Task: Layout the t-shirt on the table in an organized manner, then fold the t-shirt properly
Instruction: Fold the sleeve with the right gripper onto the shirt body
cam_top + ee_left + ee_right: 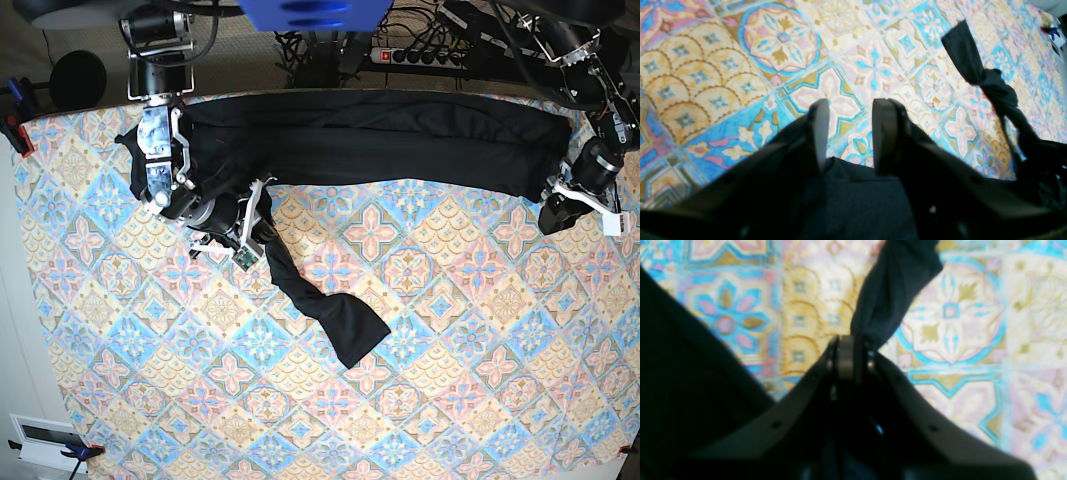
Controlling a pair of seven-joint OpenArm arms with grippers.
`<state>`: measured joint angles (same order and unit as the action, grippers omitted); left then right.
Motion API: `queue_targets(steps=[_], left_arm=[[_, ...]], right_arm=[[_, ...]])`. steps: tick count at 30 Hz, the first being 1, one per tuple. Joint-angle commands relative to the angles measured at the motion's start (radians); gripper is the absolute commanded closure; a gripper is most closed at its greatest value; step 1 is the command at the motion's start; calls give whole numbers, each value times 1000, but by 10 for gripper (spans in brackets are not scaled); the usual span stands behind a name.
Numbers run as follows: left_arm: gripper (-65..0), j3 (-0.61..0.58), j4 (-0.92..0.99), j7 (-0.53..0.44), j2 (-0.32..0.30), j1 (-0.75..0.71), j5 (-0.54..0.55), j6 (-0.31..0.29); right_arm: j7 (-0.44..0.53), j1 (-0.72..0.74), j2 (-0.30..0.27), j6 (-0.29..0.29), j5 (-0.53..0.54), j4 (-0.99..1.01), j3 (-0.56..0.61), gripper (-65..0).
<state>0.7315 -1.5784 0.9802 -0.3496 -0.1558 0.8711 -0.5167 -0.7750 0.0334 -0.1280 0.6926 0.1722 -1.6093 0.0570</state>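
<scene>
The t-shirt (380, 140) is seen in the base view bunched into a long black band along the far edge of the table (300, 400), stretched between the two arms. One twisted strip of the cloth trails from the right gripper (252, 235) toward the middle of the table, ending in a wider flap that lies flat on the patterned cover.

In the right wrist view the right gripper (850, 355) is closed tightly on the t-shirt (893, 283), with black fabric pinched between its fingers and rising away from them.

In the left wrist view the fingers of the left gripper (850, 133) are held apart with a narrow gap, and the patterned table (723, 66) is seen between them. Dark fabric lies just below the fingertips, but whether it is gripped cannot be told. The left gripper (578, 195) is placed at the other end of the band.
</scene>
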Motion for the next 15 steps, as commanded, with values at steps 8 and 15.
queue_targets(steps=[8, 15], left_arm=[[-212, 6, -17, -22, -22, 8, 18, -4], [-212, 6, -17, -22, -22, 8, 18, -4]], right_arm=[[-28, -180, -2, 6, 266, -369, 43, 0], [-31, -353, -6, 6, 350, -412, 119, 0]])
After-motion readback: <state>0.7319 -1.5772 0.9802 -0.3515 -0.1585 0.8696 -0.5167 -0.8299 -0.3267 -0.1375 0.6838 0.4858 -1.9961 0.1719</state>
